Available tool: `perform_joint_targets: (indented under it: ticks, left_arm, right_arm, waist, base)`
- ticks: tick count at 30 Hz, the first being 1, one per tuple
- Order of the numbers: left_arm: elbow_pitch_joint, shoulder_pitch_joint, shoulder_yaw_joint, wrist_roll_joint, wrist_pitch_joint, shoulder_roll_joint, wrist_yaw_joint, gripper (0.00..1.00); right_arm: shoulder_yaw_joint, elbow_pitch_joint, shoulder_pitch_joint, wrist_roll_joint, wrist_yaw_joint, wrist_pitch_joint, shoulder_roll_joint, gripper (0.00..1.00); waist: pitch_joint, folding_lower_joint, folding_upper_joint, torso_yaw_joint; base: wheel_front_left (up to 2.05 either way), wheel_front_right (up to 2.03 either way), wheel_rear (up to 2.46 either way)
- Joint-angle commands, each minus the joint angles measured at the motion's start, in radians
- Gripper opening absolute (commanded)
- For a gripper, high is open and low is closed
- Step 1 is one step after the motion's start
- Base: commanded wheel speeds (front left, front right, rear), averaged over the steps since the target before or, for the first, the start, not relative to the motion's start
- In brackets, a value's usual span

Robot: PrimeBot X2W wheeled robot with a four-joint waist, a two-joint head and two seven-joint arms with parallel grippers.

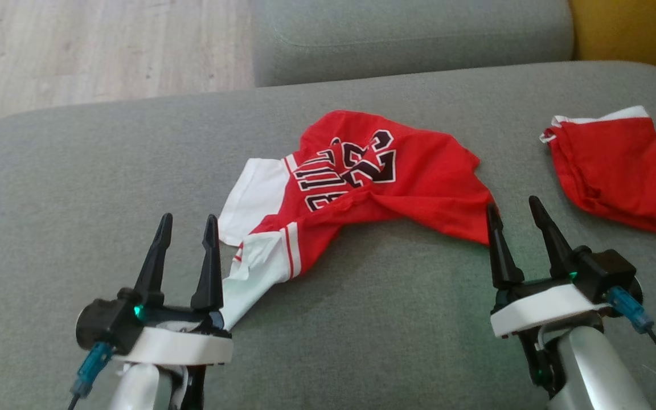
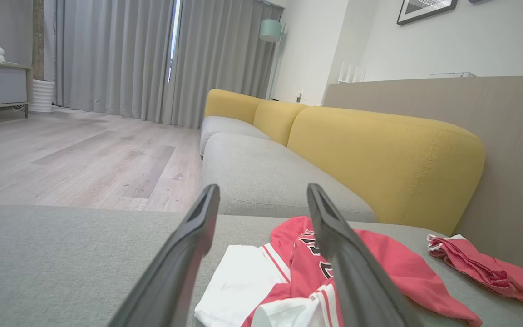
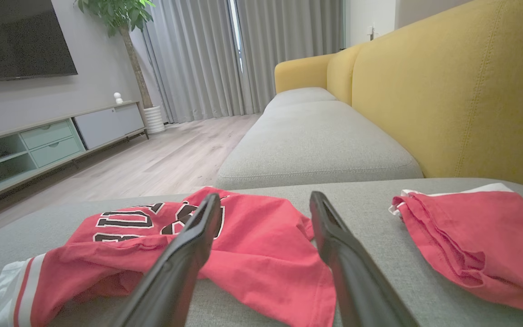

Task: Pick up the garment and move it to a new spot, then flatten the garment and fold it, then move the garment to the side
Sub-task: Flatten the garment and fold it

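The garment point(image 1: 396, 176) is a red jersey with white sleeves and black lettering, lying crumpled in the middle of the grey sofa seat point(image 1: 106, 171). My left gripper point(image 1: 189, 219) stands open just left of its white sleeve, which runs down beside the gripper's base; nothing is between the fingers. In the left wrist view the garment point(image 2: 307, 268) lies below and right of the open left gripper point(image 2: 262, 188). My right gripper point(image 1: 512, 204) is open at the garment's right corner, one fingertip at the red edge. The right wrist view shows the garment point(image 3: 252, 245) under and beyond the open fingers point(image 3: 189, 245).
A second red piece of clothing point(image 1: 618, 165) with a white band lies folded at the right of the seat. Another grey cushion point(image 1: 408, 34) lies beyond, with the yellow backrest point(image 1: 635, 28) at the right. Wooden floor point(image 1: 77, 45) shows past the seat's far edge, at the upper left.
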Motion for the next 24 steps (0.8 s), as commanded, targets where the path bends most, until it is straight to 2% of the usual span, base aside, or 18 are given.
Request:
perform_joint_targets:
  ticks: [1, 3, 7, 10, 14, 18, 24]
  left_arm:
    - [-0.031, -0.047, 0.033, 0.003, -0.006, 0.003, 0.003, 1.0]
    - [-0.02, -0.064, 0.032, 0.008, -0.006, 0.003, 0.002, 1.0]
    - [0.016, -0.154, -0.007, 0.01, -0.006, 0.045, 0.002, 1.0]
    - [0.077, -0.28, -0.053, -0.017, 0.045, 0.114, 0.002, 1.0]
    - [0.174, -0.491, -0.123, -0.112, 0.214, 0.221, 0.002, 1.0]
    - [0.279, -0.661, -0.232, -0.206, 0.401, 0.331, 0.001, 1.0]
    - [0.395, -0.774, -0.36, -0.373, 0.626, 0.416, 0.001, 1.0]
  right_arm:
    - [0.029, -0.051, -0.044, -0.007, 0.004, -0.011, 0.008, 1.0]
    - [0.036, -0.063, -0.052, 0.0, 0.004, -0.01, 0.008, 1.0]
    - [0.032, -0.083, -0.07, 0.009, 0.004, -0.009, 0.009, 1.0]
    - [0.024, -0.093, -0.085, 0.009, 0.004, -0.009, 0.009, 1.0]
    - [0.015, -0.106, -0.111, 0.008, 0.004, -0.009, 0.009, 1.0]
    - [0.022, -0.113, -0.142, 0.019, 0.004, -0.01, 0.009, 1.0]
    - [0.031, -0.118, -0.172, 0.046, 0.004, -0.011, 0.009, 1.0]
  waist:
    - [0.014, 0.0001, -0.0001, -0.015]
    - [0.026, 0.0001, -0.0001, -0.025]
    - [0.063, 0.0001, -0.0001, -0.044]
    - [0.098, 0.0001, -0.0001, -0.056]
    - [0.152, 0.0001, -0.0001, -0.074]
    - [0.2, 0.0001, -0.0001, -0.106]
    - [0.253, 0.0001, -0.0001, -0.152]
  base:
    - [0.0, 0.0, 0.0]
    - [0.0, 0.0, 0.0]
    - [0.0, 0.0, 0.0]
    - [0.0, 0.0, 0.0]
    - [0.0, 0.0, 0.0]
    - [0.0, 0.0, 0.0]
    - [0.0, 0.0, 0.0]
